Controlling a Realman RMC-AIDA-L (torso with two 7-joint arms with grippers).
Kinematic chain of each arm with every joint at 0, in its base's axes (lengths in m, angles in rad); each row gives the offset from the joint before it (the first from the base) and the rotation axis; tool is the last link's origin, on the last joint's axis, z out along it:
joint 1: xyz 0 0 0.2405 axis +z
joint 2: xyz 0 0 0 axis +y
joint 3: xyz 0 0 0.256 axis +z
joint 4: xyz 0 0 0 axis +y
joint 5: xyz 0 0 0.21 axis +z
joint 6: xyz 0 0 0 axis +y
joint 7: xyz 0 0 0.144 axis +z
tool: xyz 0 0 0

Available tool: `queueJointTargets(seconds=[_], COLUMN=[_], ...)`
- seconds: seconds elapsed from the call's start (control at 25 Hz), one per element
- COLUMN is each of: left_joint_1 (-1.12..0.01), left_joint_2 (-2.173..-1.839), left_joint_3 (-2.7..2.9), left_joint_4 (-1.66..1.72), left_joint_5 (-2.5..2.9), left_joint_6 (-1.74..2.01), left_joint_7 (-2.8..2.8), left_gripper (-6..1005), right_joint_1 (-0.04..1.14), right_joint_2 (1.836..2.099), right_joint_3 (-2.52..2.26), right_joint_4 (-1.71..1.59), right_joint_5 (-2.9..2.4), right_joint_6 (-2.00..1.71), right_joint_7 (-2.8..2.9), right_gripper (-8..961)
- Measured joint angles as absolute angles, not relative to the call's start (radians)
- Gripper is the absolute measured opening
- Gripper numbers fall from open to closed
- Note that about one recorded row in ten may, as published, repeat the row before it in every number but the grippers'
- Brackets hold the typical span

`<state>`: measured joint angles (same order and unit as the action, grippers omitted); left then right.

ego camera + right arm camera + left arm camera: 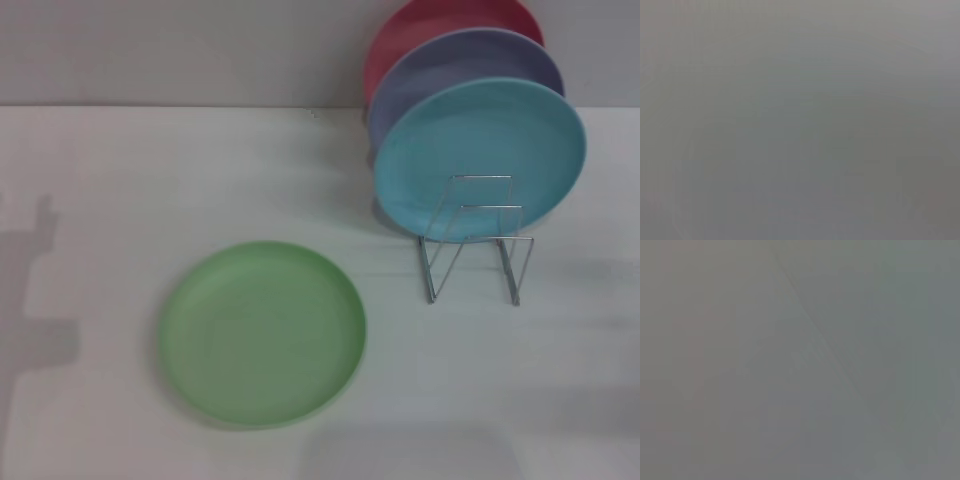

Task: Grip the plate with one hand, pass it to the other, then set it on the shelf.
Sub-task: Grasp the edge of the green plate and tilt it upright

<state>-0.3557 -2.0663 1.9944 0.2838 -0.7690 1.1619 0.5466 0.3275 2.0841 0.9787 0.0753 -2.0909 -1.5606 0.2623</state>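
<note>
- Light green plate (pixel 262 334) lies flat on the white counter (pixel 120 180), rim up, near the front edge and a little left of centre. Nothing touches it.
- Wire shelf (pixel 475 240) stands on the right half of the counter, closer to the back edge than the green plate and well apart from it, to that plate's right.
- The shelf's two front loops stand bare; they tilt slightly back.
- Turquoise plate (pixel 480 160) stands on edge in the shelf, just behind the bare loops, its face turned toward the front edge.
- Lavender plate (pixel 450 62) stands on edge right behind the turquoise one and is mostly covered by it.
- Red plate (pixel 420 25) stands on edge behind the lavender plate, nearest the back edge; only its upper arc shows.
- Grey shadows fall on the counter along the left edge and at the front edge, right of the green plate.
- Neither arm appears in the head view.
- Left wrist view: a flat grey field with one faint diagonal line; no tool or object can be made out.
- Right wrist view: a flat grey field, nothing to make out.
- Left tool: out of view, so its state cannot be told. Right tool: the same.
</note>
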Motion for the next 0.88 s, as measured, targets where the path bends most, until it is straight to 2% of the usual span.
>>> queueJointTargets(seconds=[0.44, 0.88], left_joint_1=[-0.343, -0.305], left_joint_2=[-2.069, -2.065], left_joint_3=[1.912, 1.745], left_joint_4=[0.354, 0.617], left_joint_5=[-0.772, -0.772], left_joint_6=[1.064, 0.676], left_joint_7=[0.583, 0.646], left_gripper=[800, 799], right_joint_1=[0.361, 0.393], right_joint_2=[2.084, 2.079], right_joint_3=[0.974, 0.974], right_joint_4=[0.090, 0.084], right_joint_5=[-2.091, -2.091], right_joint_6=[-1.511, -1.481], right_joint_7=[0.261, 0.257], right_gripper=[524, 524])
